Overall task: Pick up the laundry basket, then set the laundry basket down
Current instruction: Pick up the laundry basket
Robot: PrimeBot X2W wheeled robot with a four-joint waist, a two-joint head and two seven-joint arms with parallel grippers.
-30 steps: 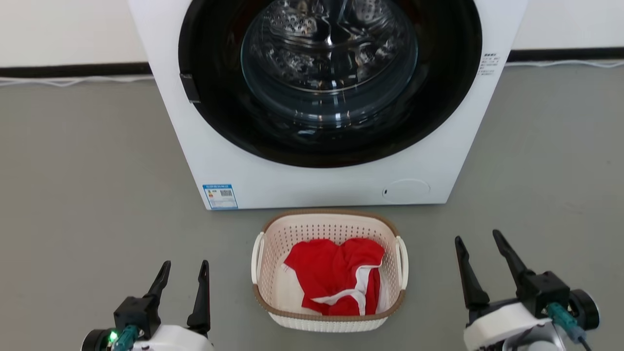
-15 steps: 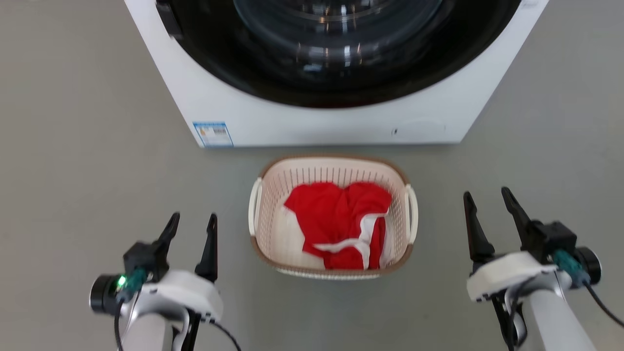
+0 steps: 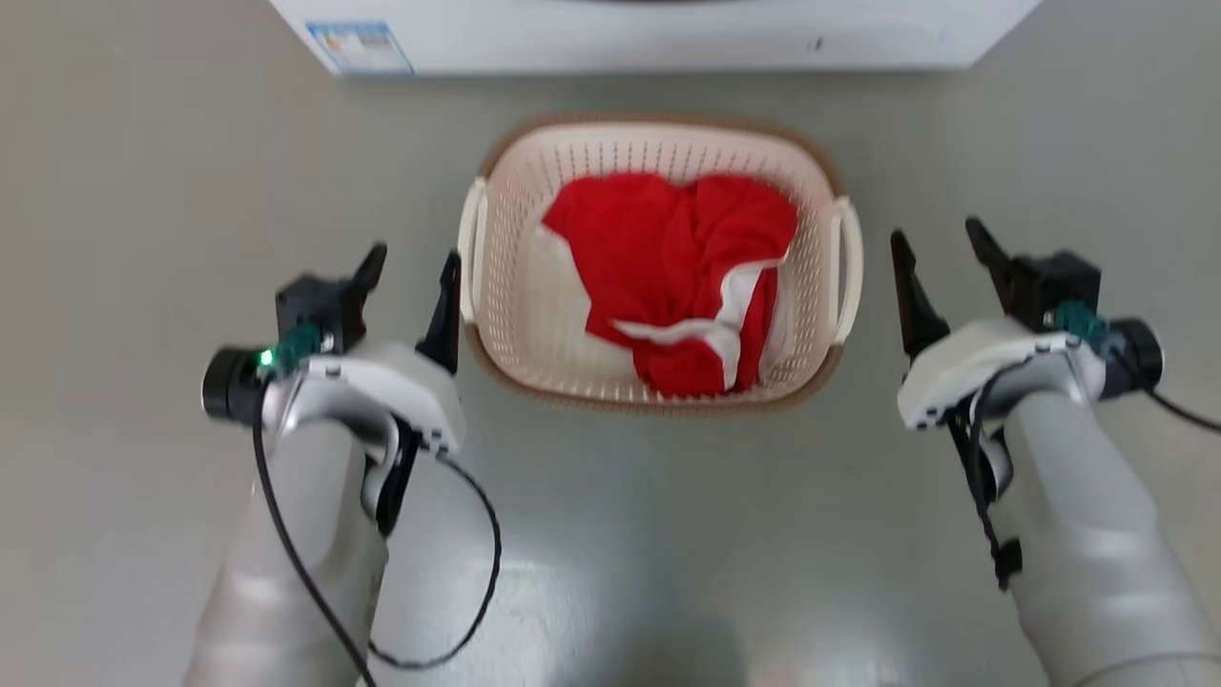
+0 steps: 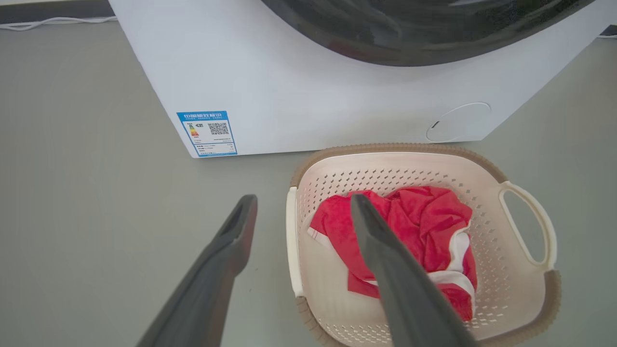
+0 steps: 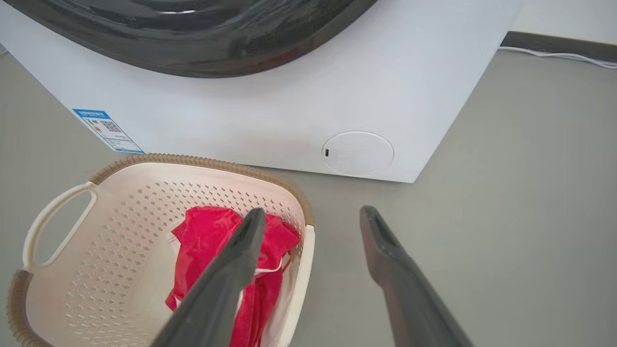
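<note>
Drawn closer alongside laundry basket (image 3: pixel 515 315) since a second ago: left gripper (image 3: pixel 415 256), right gripper (image 3: pixel 935 232), both wide, empty. Grasp, lift, set-down pending.

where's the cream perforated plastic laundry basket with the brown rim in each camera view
head view: cream perforated plastic laundry basket upper centre, just below the white washing machine.
left wrist view: basket lower right.
right wrist view: basket lower left.
shared landmark: blue label sticker on the machine's lower front corner, beyond the basket.
</note>
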